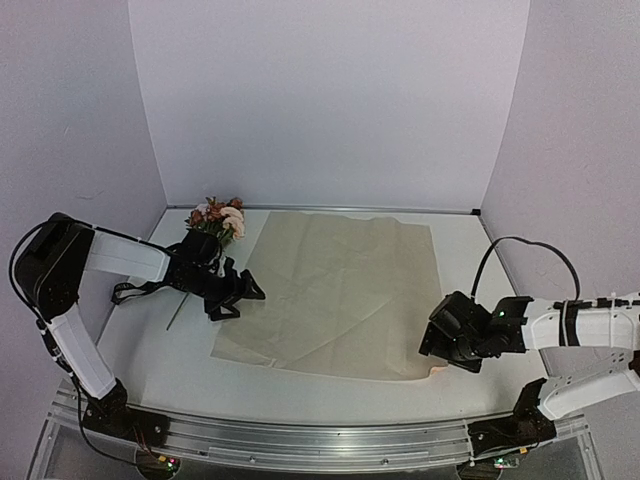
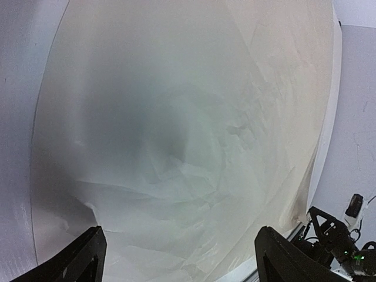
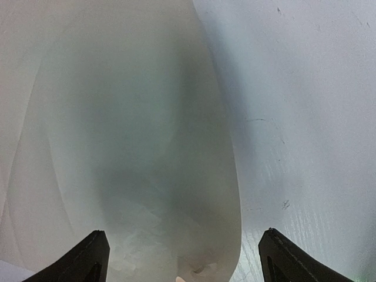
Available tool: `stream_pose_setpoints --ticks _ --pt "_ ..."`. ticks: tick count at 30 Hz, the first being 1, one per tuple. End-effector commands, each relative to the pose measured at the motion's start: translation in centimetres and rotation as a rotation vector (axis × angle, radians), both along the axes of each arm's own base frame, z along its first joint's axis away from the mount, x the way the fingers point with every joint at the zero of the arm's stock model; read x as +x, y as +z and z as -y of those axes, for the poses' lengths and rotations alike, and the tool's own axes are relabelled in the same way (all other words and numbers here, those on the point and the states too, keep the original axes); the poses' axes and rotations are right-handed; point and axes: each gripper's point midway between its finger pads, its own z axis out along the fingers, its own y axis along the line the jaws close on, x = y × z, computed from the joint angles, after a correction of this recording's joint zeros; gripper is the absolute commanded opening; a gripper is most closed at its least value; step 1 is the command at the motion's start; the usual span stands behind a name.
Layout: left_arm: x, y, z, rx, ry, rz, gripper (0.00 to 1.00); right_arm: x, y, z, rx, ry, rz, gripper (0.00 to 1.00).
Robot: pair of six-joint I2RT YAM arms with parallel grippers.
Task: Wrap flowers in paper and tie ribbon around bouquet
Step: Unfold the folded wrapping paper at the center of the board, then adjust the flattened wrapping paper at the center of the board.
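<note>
The paper lies flat in the middle of the table, a large tan sheet with creases. The flowers lie bare on the table by its far left corner, their thin stems running toward the front under the left arm. My left gripper hovers at the paper's left edge; in its wrist view the left gripper is open over the paper with nothing between the fingers. My right gripper is at the near right corner; the right gripper is open above that corner of the paper. The ribbon's peach end shows at that corner, and a wrapped bouquet is out of view.
White table runs right of the paper's corner. Walls close in the back and both sides. A metal rail with the arm bases runs along the near edge. A black cable loops under the left arm.
</note>
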Motion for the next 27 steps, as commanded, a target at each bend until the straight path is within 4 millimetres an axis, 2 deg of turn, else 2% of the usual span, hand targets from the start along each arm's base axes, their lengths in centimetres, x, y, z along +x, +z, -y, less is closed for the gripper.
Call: stream_pose_setpoints --ticks 1,6,13,17,19,26,27 --pt "1.6 5.7 1.2 -0.065 -0.021 0.133 0.91 -0.6 -0.5 -0.6 0.107 0.025 -0.051 0.87" --pt "1.9 7.6 1.2 -0.093 0.007 0.159 0.91 -1.8 -2.0 1.6 0.131 -0.063 -0.076 0.74" --pt "2.3 8.8 0.2 -0.085 0.097 0.175 0.91 -2.8 -3.5 2.7 0.124 -0.119 -0.119 0.65" --pt "2.1 8.9 0.0 -0.099 0.122 0.164 0.92 -2.5 -3.7 2.4 0.123 -0.112 -0.114 0.61" --pt "1.9 8.5 0.0 -0.102 0.129 0.148 0.91 -2.2 -3.6 2.1 0.134 -0.105 -0.106 0.52" --pt "1.3 7.4 -0.1 -0.101 0.123 0.122 0.91 -2.4 -2.9 1.0 0.180 -0.073 -0.104 0.03" --pt "1.3 7.3 0.0 -0.103 0.120 0.123 0.91 -2.5 -2.6 0.8 0.186 -0.073 -0.093 0.00"
